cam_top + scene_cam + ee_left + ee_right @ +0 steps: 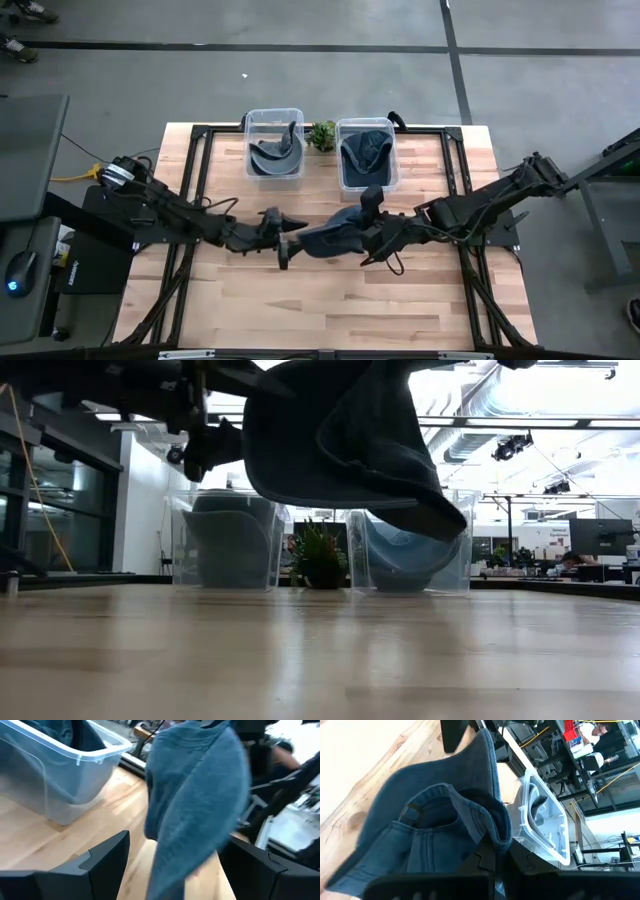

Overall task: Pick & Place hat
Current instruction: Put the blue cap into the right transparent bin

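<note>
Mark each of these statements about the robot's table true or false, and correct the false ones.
1. The right gripper is shut on the denim hat. True.
2. The hat lies flat on the table. False: the low view shows it hanging above the wood.
3. The left gripper is open beside the hat. True.
4. Both clear bins are empty. False: the left bin and the right bin each hold a hat.
5. A small plant stands between the bins. True.

The hat (330,238) is soft, matt blue denim cloth with stitched seams. The tabletop (330,300) is pale, smooth wood with a light sheen. Both bins (274,143) are clear glossy plastic.
</note>
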### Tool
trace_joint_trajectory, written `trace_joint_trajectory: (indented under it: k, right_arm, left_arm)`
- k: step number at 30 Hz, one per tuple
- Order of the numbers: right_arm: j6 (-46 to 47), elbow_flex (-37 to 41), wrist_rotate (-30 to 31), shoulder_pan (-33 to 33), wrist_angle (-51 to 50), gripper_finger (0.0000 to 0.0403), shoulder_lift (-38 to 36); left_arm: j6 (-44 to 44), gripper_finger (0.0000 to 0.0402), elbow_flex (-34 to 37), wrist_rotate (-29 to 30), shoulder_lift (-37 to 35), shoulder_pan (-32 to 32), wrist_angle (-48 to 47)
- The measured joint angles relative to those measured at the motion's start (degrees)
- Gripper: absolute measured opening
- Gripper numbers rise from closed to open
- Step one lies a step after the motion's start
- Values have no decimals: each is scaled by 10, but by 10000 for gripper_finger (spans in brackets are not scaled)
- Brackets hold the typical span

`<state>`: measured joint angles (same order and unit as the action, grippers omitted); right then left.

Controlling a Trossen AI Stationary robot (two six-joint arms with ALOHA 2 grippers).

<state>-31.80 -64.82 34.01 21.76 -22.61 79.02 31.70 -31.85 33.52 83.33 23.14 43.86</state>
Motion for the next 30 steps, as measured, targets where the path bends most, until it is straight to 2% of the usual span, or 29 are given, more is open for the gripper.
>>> trace_joint_trajectory:
  k: [5, 9, 16, 21, 30]
  right_arm:
    - [17, 0, -8, 0, -6, 1, 0]
    - [29, 0, -29, 0, -8, 1, 0]
    - [34, 0, -29, 0, -16, 1, 0]
    - [34, 0, -28, 0, -17, 1, 0]
    - [34, 0, -19, 0, -16, 11, 0]
  left_arm:
    - [-4, 285, -39, 0, 0, -15, -72]
    - [-40, 245, -64, 4, 0, -16, -102]
    - [-64, 131, -81, 3, 0, -15, -128]
    - [-75, 20, -81, -5, 0, -15, -138]
    - [-63, 7, -81, -20, 0, -15, -123]
